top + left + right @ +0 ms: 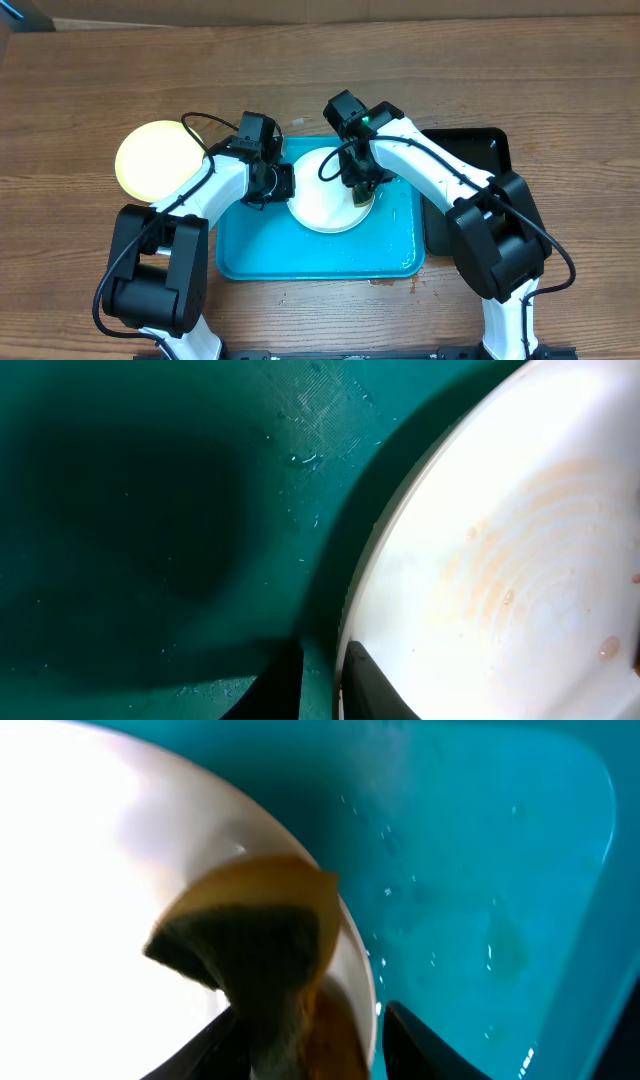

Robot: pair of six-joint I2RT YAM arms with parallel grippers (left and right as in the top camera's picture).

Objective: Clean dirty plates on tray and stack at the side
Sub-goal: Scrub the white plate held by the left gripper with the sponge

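Dark fingers of the left gripper (322, 652) sit right under the lens, pinched narrowly on the rim of the white plate (520, 540), one on each side of its edge. Far left on the table (90, 80) lies the yellow plate (158, 160), alone, off the tray (300, 255). Next comes the tray, wet with droplets. The white plate lies flat on its far half, with faint orange rings on its face. At that plate's right edge the right gripper (315, 1012) has its fingers parted around a sponge (260, 950), with a gap on one side. Just beside the tray lies a black tray (480, 150).
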